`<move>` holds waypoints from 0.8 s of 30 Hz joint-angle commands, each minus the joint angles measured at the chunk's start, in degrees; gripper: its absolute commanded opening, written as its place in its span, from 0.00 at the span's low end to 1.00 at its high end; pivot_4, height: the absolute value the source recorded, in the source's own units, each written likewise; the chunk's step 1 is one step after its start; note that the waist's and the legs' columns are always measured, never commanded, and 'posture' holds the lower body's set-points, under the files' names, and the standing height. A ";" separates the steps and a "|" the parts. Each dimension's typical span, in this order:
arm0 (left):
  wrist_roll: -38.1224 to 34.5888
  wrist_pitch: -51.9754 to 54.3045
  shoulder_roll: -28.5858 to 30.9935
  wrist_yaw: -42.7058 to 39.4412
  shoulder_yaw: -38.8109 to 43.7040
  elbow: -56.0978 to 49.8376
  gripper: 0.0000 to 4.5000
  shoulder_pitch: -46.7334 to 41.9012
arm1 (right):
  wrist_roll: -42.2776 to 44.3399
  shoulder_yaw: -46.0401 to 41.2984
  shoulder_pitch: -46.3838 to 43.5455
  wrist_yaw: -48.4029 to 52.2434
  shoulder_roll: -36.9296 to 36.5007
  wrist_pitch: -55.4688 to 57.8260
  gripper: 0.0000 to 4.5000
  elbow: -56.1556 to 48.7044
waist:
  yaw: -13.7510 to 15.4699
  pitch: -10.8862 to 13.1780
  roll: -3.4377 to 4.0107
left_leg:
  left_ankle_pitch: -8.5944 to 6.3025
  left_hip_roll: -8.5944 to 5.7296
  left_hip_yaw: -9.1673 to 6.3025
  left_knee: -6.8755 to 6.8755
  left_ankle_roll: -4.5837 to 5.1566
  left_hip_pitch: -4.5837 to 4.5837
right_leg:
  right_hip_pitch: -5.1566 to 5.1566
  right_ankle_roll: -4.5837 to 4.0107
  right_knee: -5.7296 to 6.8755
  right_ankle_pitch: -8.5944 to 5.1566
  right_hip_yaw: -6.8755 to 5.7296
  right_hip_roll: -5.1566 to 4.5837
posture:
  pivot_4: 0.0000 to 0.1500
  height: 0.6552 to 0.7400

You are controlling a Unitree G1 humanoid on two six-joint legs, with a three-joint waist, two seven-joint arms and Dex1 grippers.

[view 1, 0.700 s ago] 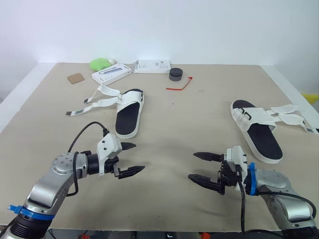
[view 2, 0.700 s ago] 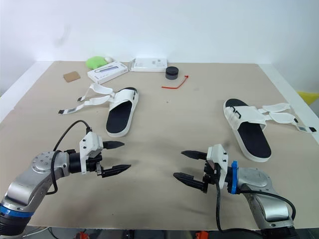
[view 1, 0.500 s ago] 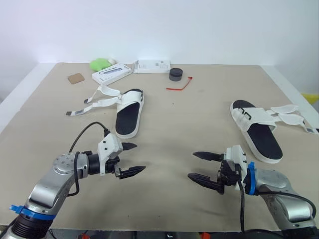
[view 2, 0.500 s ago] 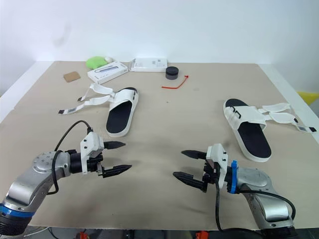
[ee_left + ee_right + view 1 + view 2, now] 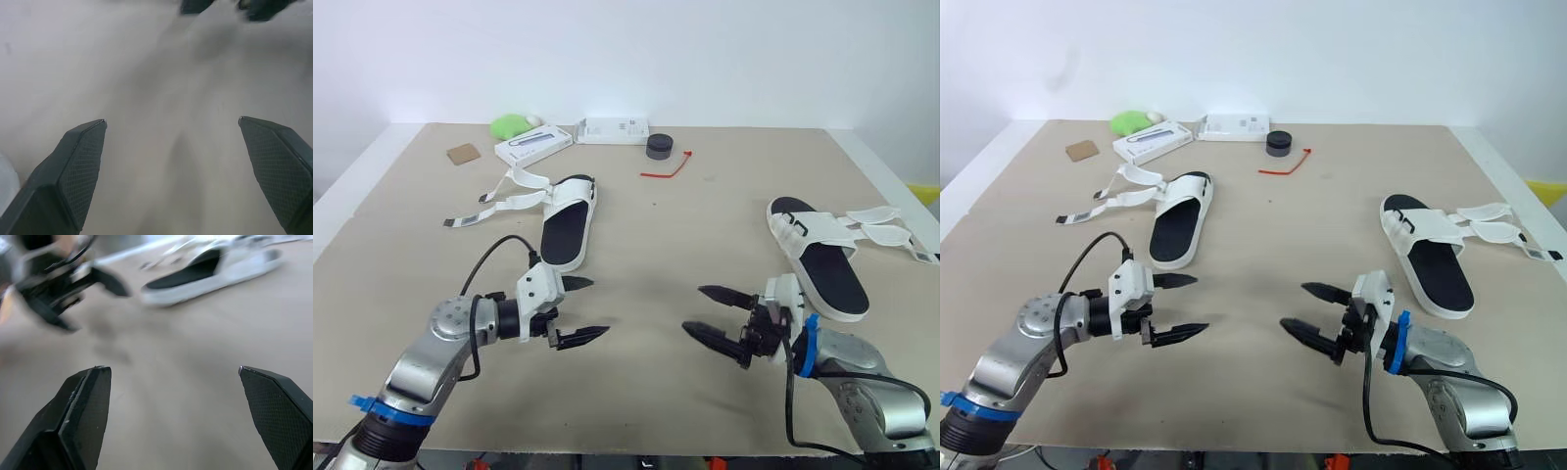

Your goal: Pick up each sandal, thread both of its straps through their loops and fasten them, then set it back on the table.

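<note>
Left gripper (image 5: 597, 307): fingers spread wide, holding nothing; lower left of frame, over bare table (image 5: 705, 225).
Right gripper (image 5: 693, 308): fingers spread wide, holding nothing; lower right, tips facing the left gripper.
Left sandal (image 5: 566, 225): flat on table, left of centre, just beyond the left gripper; straps (image 5: 499, 196) unfastened, splayed toward the left edge.
Right sandal (image 5: 822, 259): flat on table, right side; both bands unfastened, splayed toward the right edge.
Upper frame: boxes (image 5: 533, 147), black puck (image 5: 657, 147), red tie (image 5: 668, 166).
</note>
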 commanded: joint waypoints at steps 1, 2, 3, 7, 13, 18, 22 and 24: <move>-3.01 1.34 -1.54 -1.24 -1.04 -3.12 0.99 -3.52 | 0.30 -5.98 -2.18 -9.71 0.43 3.50 1.00 -2.52 | 0.00 0.00 0.00 | 0.00 -0.01 0.02 0.00 0.00 -0.01 | 0.00 0.01 0.00 0.01 0.02 0.00 | 1.00 1.00; -4.11 2.54 -1.67 -2.35 -2.01 -3.96 0.99 -4.43 | 0.26 -8.09 -3.60 -14.49 0.94 5.46 1.00 -1.88 | -0.01 0.00 0.00 | 0.00 -0.02 0.04 0.01 0.00 -0.02 | 0.00 0.04 0.00 0.03 0.05 0.00 | 1.00 1.00; -5.00 3.46 -1.56 -3.84 -3.26 -4.88 0.99 -5.27 | 0.43 -10.69 -5.55 -20.20 1.77 7.67 1.00 -0.85 | -0.08 0.00 0.00 | 0.00 -0.04 0.07 0.03 0.00 -0.05 | -0.01 0.08 0.00 0.05 0.10 -0.01 | 1.00 1.00; -7.34 5.52 -1.02 -7.03 -5.05 -5.81 0.99 -6.25 | -1.63 -14.32 -9.52 -29.47 2.22 11.24 1.00 1.26 | -0.17 -0.01 0.02 | 0.00 -0.10 0.26 0.01 0.00 0.00 | -0.01 0.17 0.00 0.09 0.39 0.00 | 1.00 1.00; -8.10 6.55 -1.40 -8.29 -5.49 -4.94 0.99 -7.07 | -8.92 -12.26 -12.45 -34.47 1.72 11.04 1.00 5.61 | -0.18 -0.01 0.02 | -0.01 -0.05 0.45 0.00 0.02 0.01 | -0.03 0.16 0.00 0.09 0.50 0.13 | 1.00 1.00; -6.73 5.78 -1.62 -8.03 -5.63 -3.91 0.99 -7.71 | -11.11 -12.17 -13.49 -35.68 1.92 12.08 1.00 6.99 | -0.22 -0.01 0.03 | -0.01 -0.07 0.59 0.01 0.03 0.04 | -0.04 0.23 -0.01 0.13 0.76 0.17 | 1.00 1.00; -6.71 5.96 -1.82 -7.69 -5.37 -3.60 0.99 -7.36 | -11.60 -13.14 -14.43 -36.30 2.29 12.23 1.00 8.63 | -0.22 -0.01 0.02 | -0.03 -0.06 0.61 0.01 0.07 0.06 | -0.04 0.27 -0.02 0.15 0.88 0.19 | 1.00 1.00; -6.71 5.94 -1.87 -7.55 -5.38 -3.75 0.99 -7.11 | -11.57 -13.54 -15.00 -36.37 2.53 11.99 1.00 9.82 | -0.21 -0.01 0.02 | -0.03 -0.07 0.63 0.01 0.07 0.06 | -0.04 0.28 -0.03 0.16 0.90 0.19 | 1.00 1.00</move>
